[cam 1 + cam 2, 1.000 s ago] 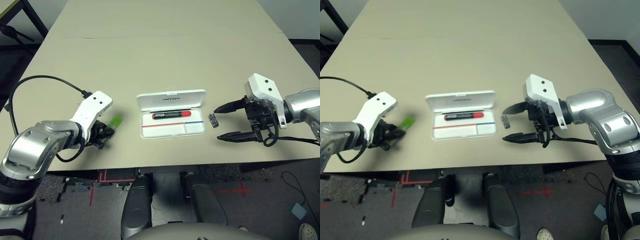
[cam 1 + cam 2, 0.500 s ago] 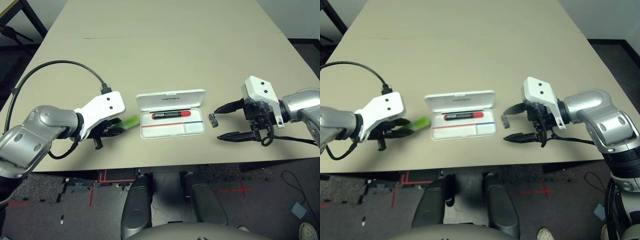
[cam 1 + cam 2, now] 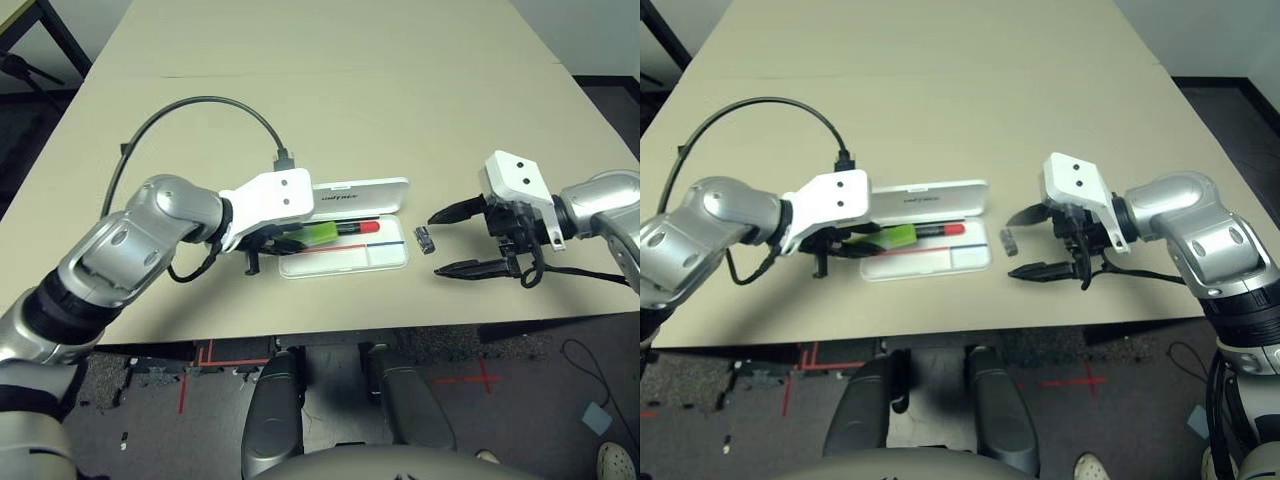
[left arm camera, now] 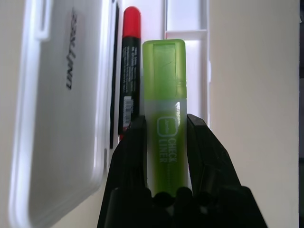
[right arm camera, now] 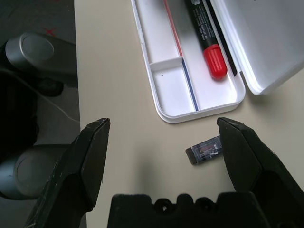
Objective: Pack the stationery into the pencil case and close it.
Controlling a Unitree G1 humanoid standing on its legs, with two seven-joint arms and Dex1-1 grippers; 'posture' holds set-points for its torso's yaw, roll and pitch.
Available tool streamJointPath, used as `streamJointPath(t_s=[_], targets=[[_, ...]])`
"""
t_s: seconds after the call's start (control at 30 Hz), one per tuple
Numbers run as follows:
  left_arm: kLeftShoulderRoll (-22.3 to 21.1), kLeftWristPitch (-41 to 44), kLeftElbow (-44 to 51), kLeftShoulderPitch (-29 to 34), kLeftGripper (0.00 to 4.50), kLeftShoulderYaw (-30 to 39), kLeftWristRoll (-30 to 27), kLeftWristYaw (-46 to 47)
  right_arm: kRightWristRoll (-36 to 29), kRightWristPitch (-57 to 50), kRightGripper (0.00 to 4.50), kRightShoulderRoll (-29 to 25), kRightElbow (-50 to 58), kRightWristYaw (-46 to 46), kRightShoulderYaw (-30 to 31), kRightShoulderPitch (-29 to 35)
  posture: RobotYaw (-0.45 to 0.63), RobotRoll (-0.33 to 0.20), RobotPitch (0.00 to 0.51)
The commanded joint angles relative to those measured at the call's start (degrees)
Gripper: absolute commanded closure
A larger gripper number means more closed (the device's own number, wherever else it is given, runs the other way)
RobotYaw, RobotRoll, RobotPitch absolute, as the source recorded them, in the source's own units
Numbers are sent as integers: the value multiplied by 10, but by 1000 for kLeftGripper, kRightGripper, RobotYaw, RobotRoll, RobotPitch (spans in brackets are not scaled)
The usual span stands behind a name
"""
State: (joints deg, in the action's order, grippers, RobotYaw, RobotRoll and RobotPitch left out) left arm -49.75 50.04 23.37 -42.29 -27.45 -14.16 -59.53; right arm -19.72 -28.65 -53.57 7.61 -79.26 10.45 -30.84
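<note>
Highlighter (image 4: 164,109), lime green w/ frosted white body, pinched in my left gripper (image 4: 165,130) over the open white pencil case (image 3: 385,262); red marker (image 3: 356,228) inside. Right gripper (image 5: 166,156) spread wide, grey piece (image 5: 205,149) btwn its fingers on bench (image 3: 330,110).

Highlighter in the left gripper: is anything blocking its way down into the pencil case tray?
Nothing visible does. The left gripper holds the highlighter over the open pencil case. The lid lies folded back, and the red marker sits along the hinge side of the tray, leaving the lane beside it free.
</note>
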Motion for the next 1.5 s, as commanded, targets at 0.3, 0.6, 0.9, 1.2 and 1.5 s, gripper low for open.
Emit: streamJointPath(t_s=[0.3,0.6,0.9,1.2,1.5], targets=[[49,-13,-33,-7,3431,-49,39,-14,20,13,0,3,-3,-2,11,-1,19,0,198],[72,-12,-45,0,3431,-60,60,-13,25,13,0,4,1,-1,10,5,2,0,201],[80,2,-47,-1,2410,-52,61,-11,29,18,0,6,-2,2,11,8,1,0,202],[50,9,-22,18,21,-16,47,-16,27,11,0,5,2,1,3,0,8,0,190],[-40,-42,20,92,21,114,-5,-47,14,-278,0,-41,126,147,-38,-2,-2,0,189]])
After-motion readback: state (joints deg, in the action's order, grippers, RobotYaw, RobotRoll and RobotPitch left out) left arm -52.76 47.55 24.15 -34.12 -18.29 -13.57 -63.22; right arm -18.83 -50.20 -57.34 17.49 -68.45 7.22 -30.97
